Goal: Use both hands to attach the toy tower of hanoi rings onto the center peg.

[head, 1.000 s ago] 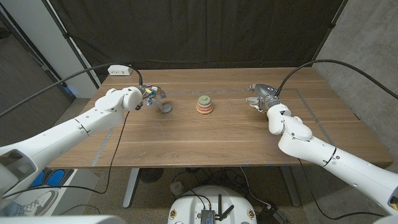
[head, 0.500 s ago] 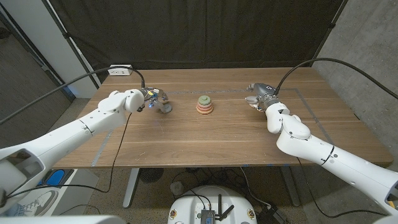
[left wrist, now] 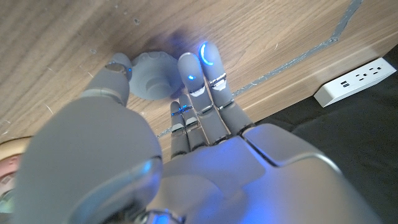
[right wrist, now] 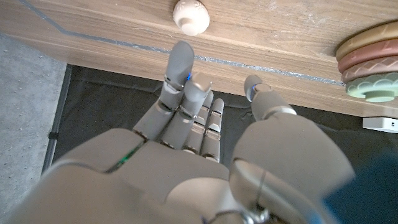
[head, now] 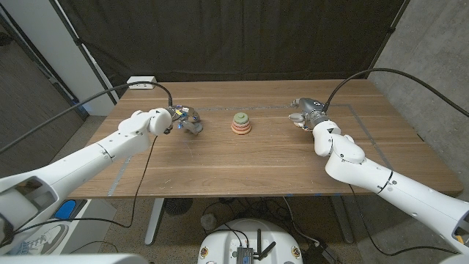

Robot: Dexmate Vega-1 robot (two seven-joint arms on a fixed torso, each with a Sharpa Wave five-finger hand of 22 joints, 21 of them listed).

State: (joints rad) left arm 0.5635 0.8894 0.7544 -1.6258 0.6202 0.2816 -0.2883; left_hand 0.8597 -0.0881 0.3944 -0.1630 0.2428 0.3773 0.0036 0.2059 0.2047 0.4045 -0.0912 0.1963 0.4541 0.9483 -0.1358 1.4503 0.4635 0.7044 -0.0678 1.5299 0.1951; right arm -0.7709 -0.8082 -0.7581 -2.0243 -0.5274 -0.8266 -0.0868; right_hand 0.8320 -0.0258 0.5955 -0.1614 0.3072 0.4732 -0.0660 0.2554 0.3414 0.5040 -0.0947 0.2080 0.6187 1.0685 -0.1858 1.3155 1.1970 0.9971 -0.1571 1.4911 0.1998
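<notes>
The ring stack (head: 241,123) stands on its peg at the table's middle back, green on top of pink and orange rings; its edge (right wrist: 372,62) shows in the right wrist view. A grey ring (head: 195,127) lies on the table left of it. My left hand (head: 182,116) reaches over this ring (left wrist: 151,74), thumb (left wrist: 116,67) on one side and fingers (left wrist: 200,65) on the other, close against its rim. My right hand (head: 307,111) stands right of the stack, fingers (right wrist: 179,71) spread toward a small cream knob (right wrist: 191,15) without touching it.
A white power strip (head: 141,83) sits at the table's back left edge, also seen as a strip (left wrist: 357,81) in the left wrist view. Grey tape lines (head: 360,117) mark the wooden top. A black curtain hangs behind the table.
My left hand has lowered at the grey ring, thumb and fingers now around it. The ring stays on the table. The right hand has not moved.
</notes>
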